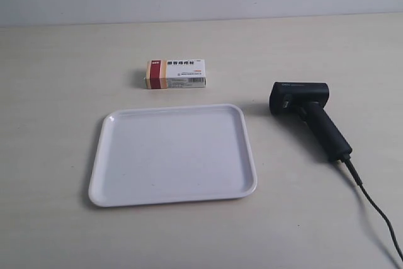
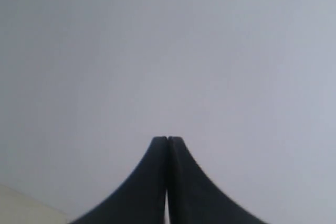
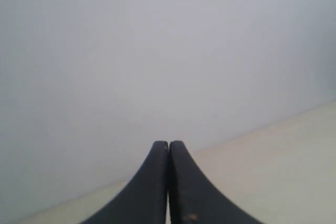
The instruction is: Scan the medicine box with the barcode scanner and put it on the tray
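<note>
Neither arm shows in the exterior view, where the medicine box (image 1: 175,74) lies beyond the tray (image 1: 173,154), well apart from the barcode scanner (image 1: 308,116), whose cable (image 1: 373,205) runs off-frame; each wrist view shows pale wall and some table top behind the left gripper (image 2: 167,139) and right gripper (image 3: 168,143), both pressed closed, empty.

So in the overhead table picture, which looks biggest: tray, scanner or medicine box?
Largest to smallest, as they appear:
1. the tray
2. the barcode scanner
3. the medicine box

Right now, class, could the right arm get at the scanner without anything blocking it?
Probably yes. The scanner lies alone on the table, apart from the tray, nothing on it. The right gripper is shut, facing the wall, so must open first.
</note>
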You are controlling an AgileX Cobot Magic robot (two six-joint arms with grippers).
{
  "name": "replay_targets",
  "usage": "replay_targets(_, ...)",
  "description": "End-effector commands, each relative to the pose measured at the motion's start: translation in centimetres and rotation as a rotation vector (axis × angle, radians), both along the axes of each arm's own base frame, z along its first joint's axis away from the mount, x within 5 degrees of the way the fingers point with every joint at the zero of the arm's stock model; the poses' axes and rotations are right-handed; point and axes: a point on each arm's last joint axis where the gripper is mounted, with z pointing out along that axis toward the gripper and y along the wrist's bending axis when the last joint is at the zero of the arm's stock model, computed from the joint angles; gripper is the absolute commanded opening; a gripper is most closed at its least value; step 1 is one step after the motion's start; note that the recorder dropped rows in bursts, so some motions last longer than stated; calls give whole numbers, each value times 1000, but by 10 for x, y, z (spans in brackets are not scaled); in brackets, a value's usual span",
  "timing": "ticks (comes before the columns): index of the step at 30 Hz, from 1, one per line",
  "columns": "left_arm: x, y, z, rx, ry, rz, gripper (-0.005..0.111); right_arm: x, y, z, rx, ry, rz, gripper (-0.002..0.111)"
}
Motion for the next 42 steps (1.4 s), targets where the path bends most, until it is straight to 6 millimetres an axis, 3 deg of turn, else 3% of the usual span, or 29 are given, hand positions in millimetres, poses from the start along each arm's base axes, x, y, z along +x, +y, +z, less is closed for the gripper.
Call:
replay_targets(1, 48, 0, 35, 93, 188, -16, 0, -1, -1, 7, 35, -87, -9, 0)
replay_targets(3, 87, 0, 37, 132, 358, -43, 0, -1, -1, 6, 34, -75, -7, 0)
replay_targets(6, 153, -6, 23, 226, 697, -115, 0, -1, -1, 2, 13, -40, -3, 0)
replay_targets(8, 198, -22, 5, 325, 946, -181, 0, -1, 0, 1, 9, -27, -2, 0)
replay_targets(11, 259, -60, -22, 576, 1159, -323, 0, -1, 0, 1, -17, -29, -5, 0)
replay_targets(13, 289, -90, -34, 703, 1248, -466, 0, -1, 0, 1, -17, -29, -5, 0)
replay_targets(15, 312, -119, -44, 825, 1318, -739, 0, -1, 0, 1, -21, -29, -5, 0)
replay_targets(16, 325, -134, -48, 932, 1291, -950, 0, -1, 0, 1, -36, -31, -7, 0)
replay_targets(18, 344, -153, -57, 957, 1187, -1180, 0, -1, 0, 1, -43, -31, -8, 0)
replay_targets(20, 369, -165, -60, 926, 1103, -1207, 0, -1, 0, 1, -43, -31, -8, 0)
replay_targets(23, 387, -177, -70, 938, 1077, -1203, 4, -1, 0, 1, -42, -29, -8, 0)
replay_targets(25, 393, -182, -80, 974, 1054, -1199, 18, -1, 0, 1, -42, -29, -8, 0)
replay_targets(27, 397, -186, -89, 1034, 1015, -1199, 41, -1, 0, 1, -42, -29, -8, 0)
replay_targets(31, 398, -195, -106, 1195, 919, -1243, 97, -1, 0, 1, -50, -30, -9, 0)
replay_targets(32, 398, -198, -109, 1224, 898, -1252, 106, -1, 0, 1, -63, -31, -10, 0)
replay_targets(34, 403, -206, -126, 1308, 814, -1228, 105, -1, 0, 1, -69, -32, -11, 0)
replay_targets(36, 412, -207, -149, 1329, 814, -1148, 105, -1, 0, 1, -69, -32, -11, 0)
replay_targets(38, 411, -207, -167, 1369, 815, -1175, 103, -1, 0, 1, -69, -32, -11, 0)
replay_targets(42, 410, -207, -179, 1367, 830, -1203, 99, -1, 0, 1, -69, -32, -11, 0)
